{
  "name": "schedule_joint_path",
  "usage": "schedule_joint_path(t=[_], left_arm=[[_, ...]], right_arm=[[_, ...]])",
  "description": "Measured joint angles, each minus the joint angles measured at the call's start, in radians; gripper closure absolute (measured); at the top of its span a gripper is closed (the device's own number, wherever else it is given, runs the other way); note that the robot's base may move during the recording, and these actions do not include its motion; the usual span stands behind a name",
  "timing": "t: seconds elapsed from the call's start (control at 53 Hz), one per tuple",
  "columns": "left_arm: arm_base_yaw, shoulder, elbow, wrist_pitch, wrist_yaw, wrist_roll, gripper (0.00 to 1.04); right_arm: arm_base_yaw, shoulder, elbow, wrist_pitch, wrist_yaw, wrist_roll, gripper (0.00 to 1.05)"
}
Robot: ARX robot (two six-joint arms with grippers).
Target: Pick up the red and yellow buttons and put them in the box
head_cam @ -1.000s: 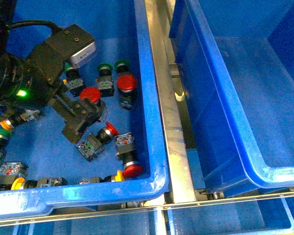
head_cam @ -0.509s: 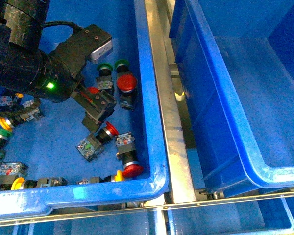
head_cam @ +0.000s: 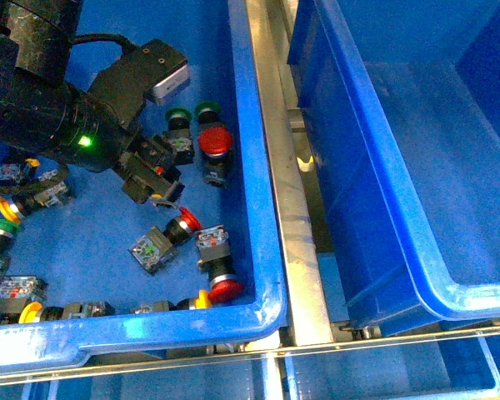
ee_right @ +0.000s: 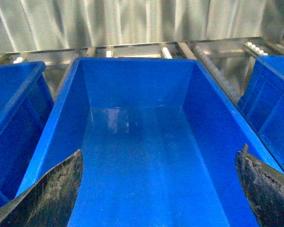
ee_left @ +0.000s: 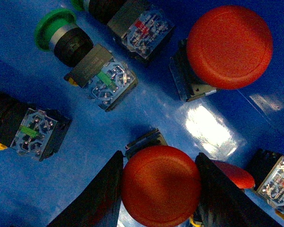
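My left gripper [ee_left: 161, 189] is shut on a red button [ee_left: 161, 185]; both black fingers press the sides of its round cap. In the front view this gripper [head_cam: 154, 179] hangs low inside the left blue bin [head_cam: 252, 167], among loose buttons. Other red buttons [head_cam: 216, 140] [head_cam: 189, 220] [head_cam: 225, 290] lie close by, and yellow buttons [head_cam: 202, 298] [head_cam: 31, 312] rest against the near wall. The box [head_cam: 375, 162] stands to the right and nothing shows in the part of it in view. My right gripper [ee_right: 161, 151] is open over the box [ee_right: 132, 60], holding nothing.
Green-capped buttons [head_cam: 177, 114] [head_cam: 206, 108] [head_cam: 0, 227] lie mixed in with the others. A metal rail [head_cam: 287, 208] runs between the bin and the box. More blue bins [ee_right: 14, 94] [ee_right: 274, 94] flank the box in the right wrist view.
The left arm swung up and to the right over the pile. Its gripper then drew back a little with the red button between its fingers. The other buttons stayed put.
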Motion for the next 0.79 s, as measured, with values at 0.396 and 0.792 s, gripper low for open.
schedule_joint_path(t=[0.396, 0.792], left_arm=[[0.093, -0.238, -0.220, -0.012, 0.111, -0.201, 0.68], [0.177, -0.478, -0.358, -0.064, 0.299, -0.551, 0.69]], right_arm=[[0.000, 0.000, 0.000, 0.000, 0.000, 0.000, 0.07], [0.000, 0.000, 0.000, 0.000, 0.000, 0.000, 0.07]])
